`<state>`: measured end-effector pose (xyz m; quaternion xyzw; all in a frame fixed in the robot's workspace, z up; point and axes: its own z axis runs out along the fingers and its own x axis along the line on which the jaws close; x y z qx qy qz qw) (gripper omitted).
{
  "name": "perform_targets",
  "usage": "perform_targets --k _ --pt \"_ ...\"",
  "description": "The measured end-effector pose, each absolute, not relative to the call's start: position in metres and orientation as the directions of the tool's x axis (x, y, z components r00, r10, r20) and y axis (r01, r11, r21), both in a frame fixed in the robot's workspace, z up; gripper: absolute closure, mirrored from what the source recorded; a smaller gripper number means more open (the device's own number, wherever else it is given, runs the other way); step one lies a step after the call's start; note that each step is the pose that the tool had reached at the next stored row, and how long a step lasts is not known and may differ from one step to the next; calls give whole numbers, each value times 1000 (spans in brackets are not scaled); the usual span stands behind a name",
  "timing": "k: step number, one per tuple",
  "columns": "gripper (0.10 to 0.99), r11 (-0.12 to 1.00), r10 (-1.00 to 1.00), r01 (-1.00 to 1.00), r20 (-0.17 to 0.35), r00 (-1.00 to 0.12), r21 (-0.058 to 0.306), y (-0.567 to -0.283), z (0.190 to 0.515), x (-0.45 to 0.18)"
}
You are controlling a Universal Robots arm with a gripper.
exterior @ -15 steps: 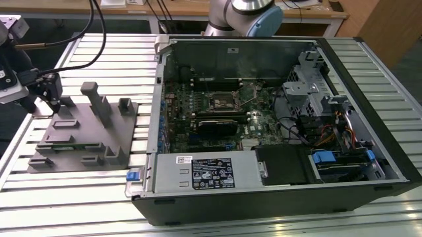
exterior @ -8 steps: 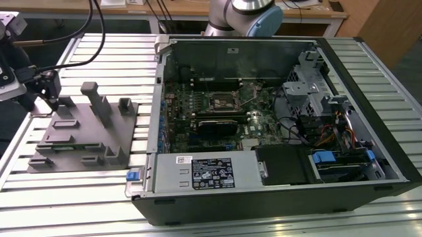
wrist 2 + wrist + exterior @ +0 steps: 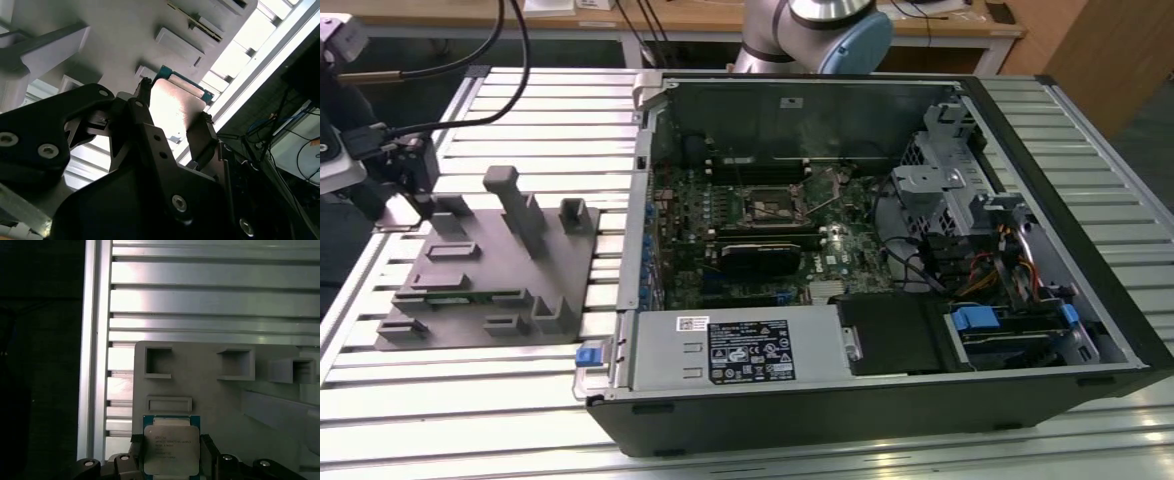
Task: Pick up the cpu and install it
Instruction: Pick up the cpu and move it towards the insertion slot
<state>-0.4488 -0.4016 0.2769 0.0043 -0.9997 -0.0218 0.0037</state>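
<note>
The cpu is a flat square chip with a silver top and green edge; it also shows in the second wrist view. My gripper is shut on it, one black finger against each opposite side. It sits over the edge of the grey tray. In the exterior view the gripper is at the tray's far corner on the exterior view's left. The black socket frame lies on the motherboard inside the open computer case.
Grey posts and blocks stand up from the tray beside the gripper. Cables run across the slatted metal table. The case wall rises between tray and motherboard. Drive cages and wiring fill the case's far side.
</note>
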Motion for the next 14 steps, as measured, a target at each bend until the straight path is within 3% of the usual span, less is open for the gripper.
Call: perform_targets --k 14 --pt "549 999 -9 -9 7 -1000 44 -402 292 -449"
